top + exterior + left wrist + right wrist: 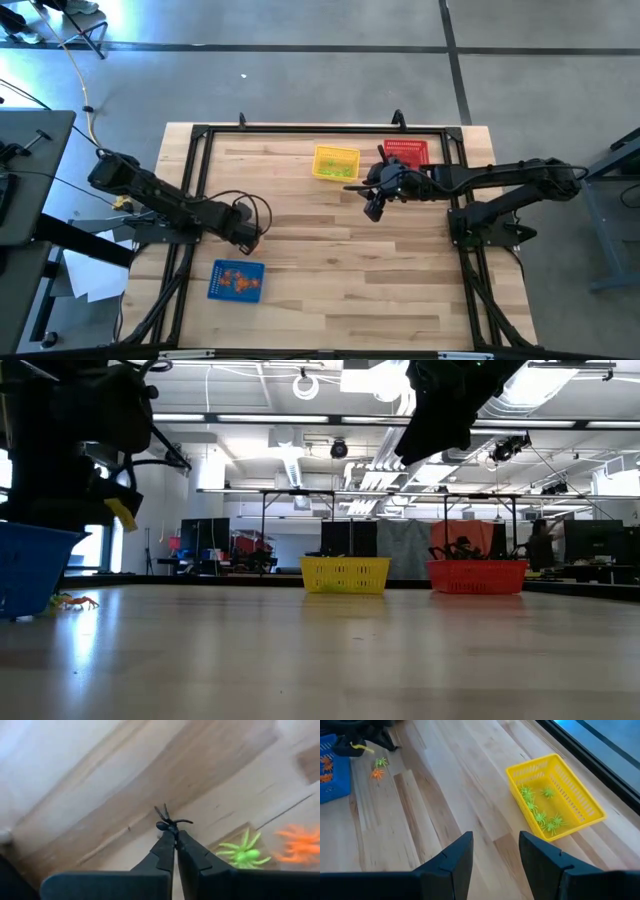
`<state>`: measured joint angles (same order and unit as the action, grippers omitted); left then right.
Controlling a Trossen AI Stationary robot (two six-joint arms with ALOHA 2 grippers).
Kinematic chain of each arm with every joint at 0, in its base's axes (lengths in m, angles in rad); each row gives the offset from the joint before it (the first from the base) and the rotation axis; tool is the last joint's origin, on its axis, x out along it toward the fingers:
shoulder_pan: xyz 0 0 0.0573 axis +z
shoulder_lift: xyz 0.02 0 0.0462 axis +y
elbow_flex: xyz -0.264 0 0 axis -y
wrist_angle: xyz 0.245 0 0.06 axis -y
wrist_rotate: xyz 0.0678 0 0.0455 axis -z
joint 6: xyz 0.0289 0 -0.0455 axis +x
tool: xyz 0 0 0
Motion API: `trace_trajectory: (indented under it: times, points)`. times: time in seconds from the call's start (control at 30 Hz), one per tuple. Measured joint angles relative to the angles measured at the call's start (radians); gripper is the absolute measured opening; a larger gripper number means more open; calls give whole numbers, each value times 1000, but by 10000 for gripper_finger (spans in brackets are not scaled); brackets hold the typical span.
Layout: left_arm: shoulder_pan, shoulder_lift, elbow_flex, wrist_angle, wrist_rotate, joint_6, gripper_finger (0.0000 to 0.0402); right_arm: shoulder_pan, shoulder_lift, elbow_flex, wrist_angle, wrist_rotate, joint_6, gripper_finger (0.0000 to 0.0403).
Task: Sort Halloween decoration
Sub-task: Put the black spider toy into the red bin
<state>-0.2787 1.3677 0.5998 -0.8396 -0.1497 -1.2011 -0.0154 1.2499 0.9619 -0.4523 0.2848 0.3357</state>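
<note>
A black spider trinket (169,821) is pinched in the closed left claw (175,840) above the desk (100,805); the right claw (495,851) is held open, empty.

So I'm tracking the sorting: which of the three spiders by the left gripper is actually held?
The black spider, pinched between the left gripper's shut fingertips. The green spider and orange spider lie loose on the table.

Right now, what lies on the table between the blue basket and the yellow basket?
The green spider and orange spider, loose on the wood between blue basket and yellow basket.
</note>
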Motion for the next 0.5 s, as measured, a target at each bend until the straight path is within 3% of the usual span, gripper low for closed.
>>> trace_trajectory:
  times: [0.27, 0.5]
  points:
    - [0, -3, 135, -2, -95, 137, 1, 0, 0, 0, 14, 0, 29, 156]
    - [0, -5, 298, 26, -310, 327, 1, 18, 20, 0, 148, 0, 20, 156]
